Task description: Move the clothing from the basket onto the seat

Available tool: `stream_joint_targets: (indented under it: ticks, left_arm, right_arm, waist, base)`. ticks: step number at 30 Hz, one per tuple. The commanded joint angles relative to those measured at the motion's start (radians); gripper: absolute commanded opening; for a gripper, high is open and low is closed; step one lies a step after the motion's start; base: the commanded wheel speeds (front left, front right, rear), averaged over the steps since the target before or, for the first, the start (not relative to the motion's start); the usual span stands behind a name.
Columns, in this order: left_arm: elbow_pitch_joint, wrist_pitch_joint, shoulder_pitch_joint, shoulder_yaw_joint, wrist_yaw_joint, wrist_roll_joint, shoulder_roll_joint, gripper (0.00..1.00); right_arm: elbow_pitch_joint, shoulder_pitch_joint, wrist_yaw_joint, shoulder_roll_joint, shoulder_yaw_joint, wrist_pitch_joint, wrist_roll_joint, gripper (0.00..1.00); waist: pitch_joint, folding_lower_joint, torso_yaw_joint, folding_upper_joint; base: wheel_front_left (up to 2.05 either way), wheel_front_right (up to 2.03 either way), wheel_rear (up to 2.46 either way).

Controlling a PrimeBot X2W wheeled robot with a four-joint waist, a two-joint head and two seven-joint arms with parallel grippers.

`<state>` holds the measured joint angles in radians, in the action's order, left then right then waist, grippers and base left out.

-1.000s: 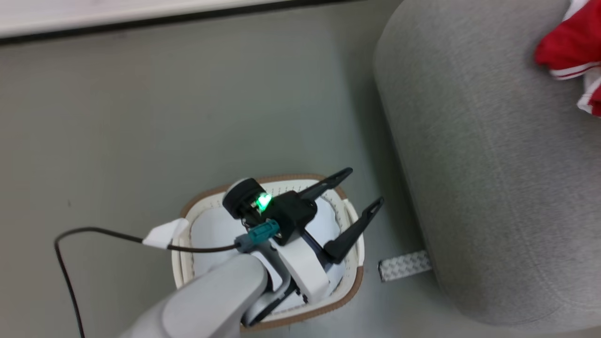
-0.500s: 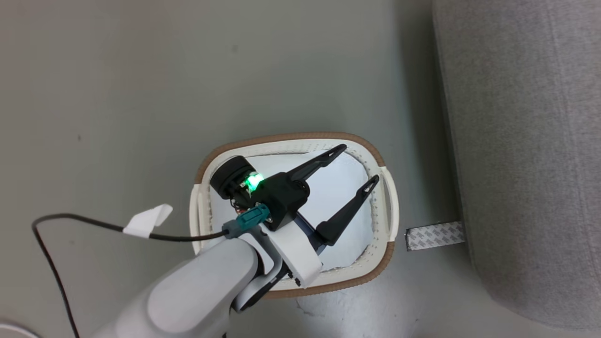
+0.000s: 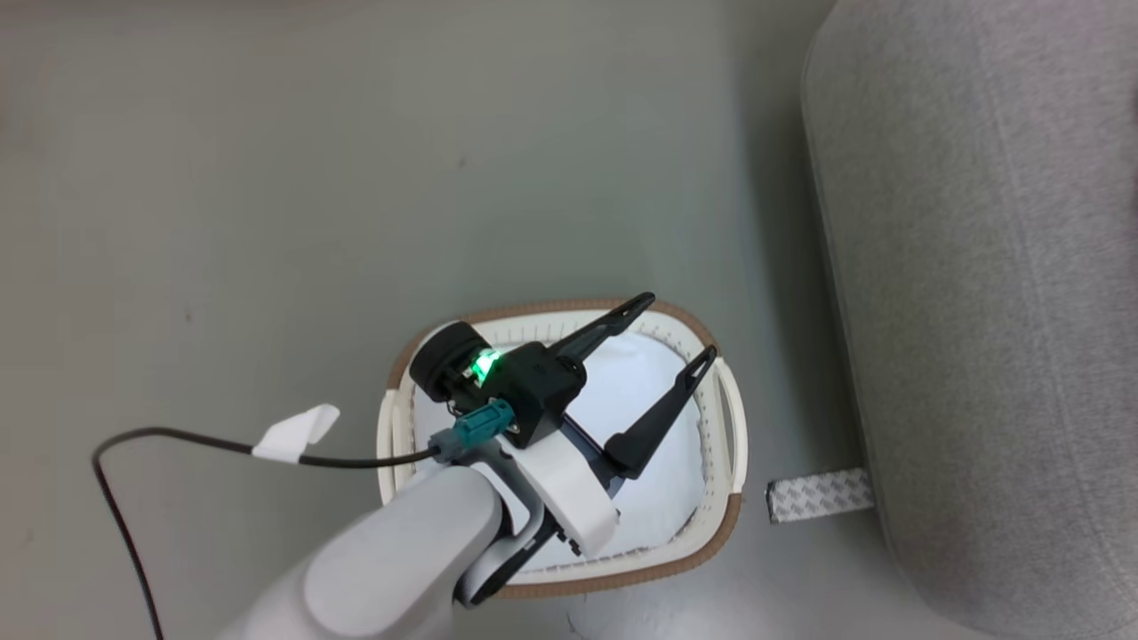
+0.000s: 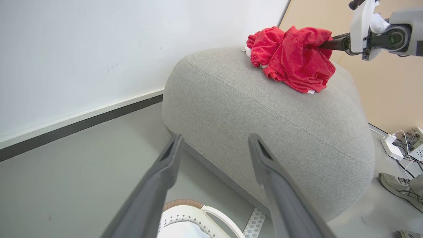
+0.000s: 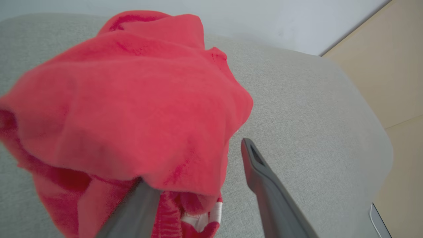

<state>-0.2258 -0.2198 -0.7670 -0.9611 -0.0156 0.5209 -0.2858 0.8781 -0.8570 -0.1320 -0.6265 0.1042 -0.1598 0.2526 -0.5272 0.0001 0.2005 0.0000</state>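
While my right pincer (image 5: 195,162) stands spread wide, the red clothing (image 5: 132,99) lies heaped on the grey seat (image 5: 314,115), one fold draped over one finger (image 5: 132,211). Pulling back could snag it and drag it off. My left pincer (image 3: 676,329), also released, hovers over the basket (image 3: 720,533), hiding part of its floor.

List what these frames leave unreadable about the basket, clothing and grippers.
- Basket floor, head view: partly covered by the left gripper and its arm; leftovers beneath untellable.
- Right gripper, right wrist view: clothing drapes over one finger, hiding its tip.
- Seat, head view: its top is cut by the right edge.
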Motion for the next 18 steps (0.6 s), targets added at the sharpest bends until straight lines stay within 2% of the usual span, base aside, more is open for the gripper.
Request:
stream_joint_targets:
  ticks: [1, 5, 9, 18]
  left_arm:
    - [-0.008, -0.008, 0.014, 0.0, 0.001, 0.011, 0.008, 1.0]
    - [-0.038, -0.024, 0.043, 0.004, 0.004, 0.03, 0.024, 1.0]
    - [-0.058, -0.034, 0.073, 0.015, 0.009, 0.038, 0.042, 1.0]
    - [-0.078, -0.045, 0.152, 0.102, 0.047, 0.082, 0.033, 1.0]
  right_arm:
    - [-0.005, 0.021, 0.003, -0.011, -0.015, -0.014, 0.02, 1.0]
    - [-0.049, 0.059, 0.003, -0.019, -0.1, -0.091, 0.081, 1.0]
    - [-0.147, 0.118, 0.003, -0.046, -0.18, -0.143, 0.155, 1.0]
    - [-0.398, 0.227, 0.003, -0.095, -0.263, -0.154, 0.261, 1.0]
  waist:
    - [0.052, -0.0001, 0.003, 0.0]
    - [0.141, -0.0001, 0.01, 0.0]
    - [0.23, -0.0001, 0.009, 0.0]
    - [0.431, -0.0001, -0.039, 0.0]
  base:
    - [0.0, 0.0, 0.0]
    - [0.0, 0.0, 0.0]
    - [0.0, 0.0, 0.0]
    - [0.0, 0.0, 0.0]
